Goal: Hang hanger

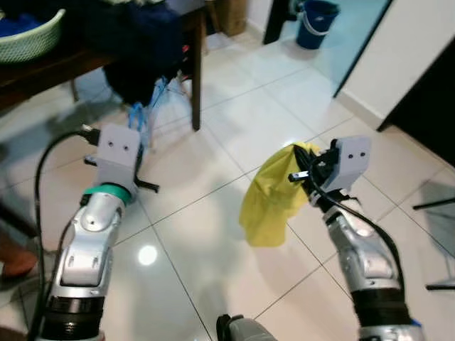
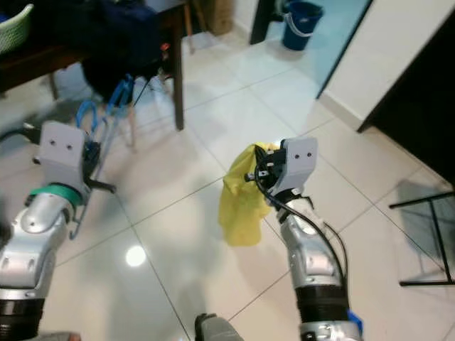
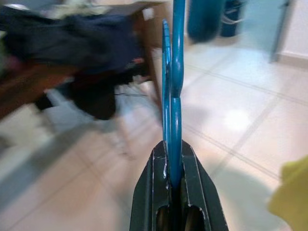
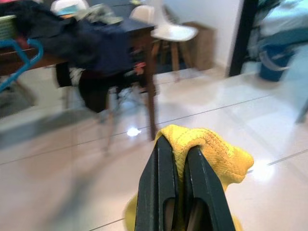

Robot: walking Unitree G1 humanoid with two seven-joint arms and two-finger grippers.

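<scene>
A blue plastic hanger point(image 3: 172, 72) stands edge-on between the black fingers of my left gripper point(image 3: 174, 166), which is shut on it. In the eye views the hanger point(image 2: 106, 117) hangs in front of my left wrist, low over the tiled floor. A yellow cloth point(image 1: 271, 199) droops from my right gripper point(image 4: 179, 159), which is shut on a fold of the cloth point(image 4: 207, 149) at its top. Both arms are held out over the floor, left gripper point(image 1: 138, 135) on the left, right gripper point(image 1: 307, 170) on the right.
A dark wooden table point(image 1: 195, 64) piled with dark clothes point(image 1: 138, 42) stands ahead on the left, with a green basket point(image 1: 28, 39) on it. A blue bucket point(image 1: 316, 21) stands at a doorway further back. A black metal frame point(image 2: 426, 234) stands at the right.
</scene>
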